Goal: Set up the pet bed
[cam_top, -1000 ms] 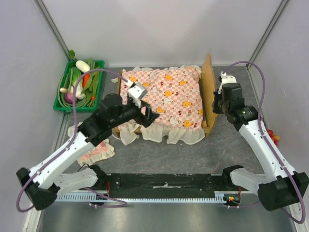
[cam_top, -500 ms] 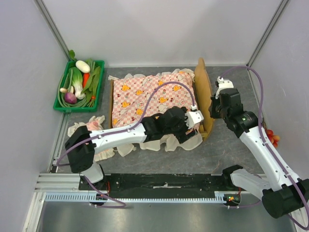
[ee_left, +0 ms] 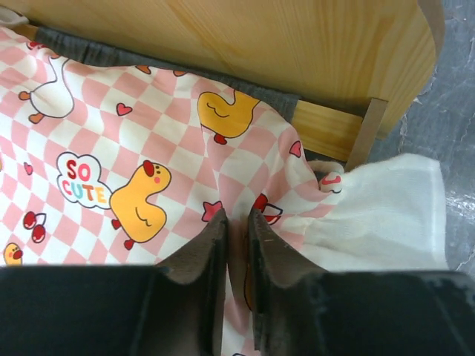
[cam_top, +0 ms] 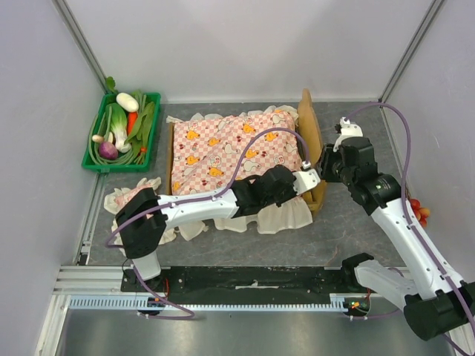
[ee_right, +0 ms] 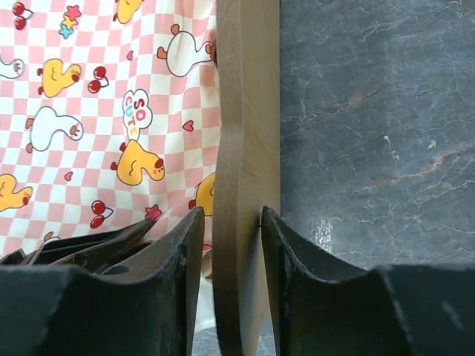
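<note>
Only left clamped: right jaws open around pet bed [cam_top: 310,130] headboard [ee_right: 249,148]; left jaws on mattress [ee_left: 148,148].

- "SO CUTE", in coloured capitals on two lines, "SO" above "CUTE", stands on a white cloud-shaped patch printed on the pink-checked mattress [ee_left: 159,141], left of a yellow duck print [ee_left: 141,200] in the left wrist view.
- The same "SO CUTE" patch [ee_right: 139,111] shows on that fabric in the right wrist view.
- In the top view the print is too small to read.
</note>
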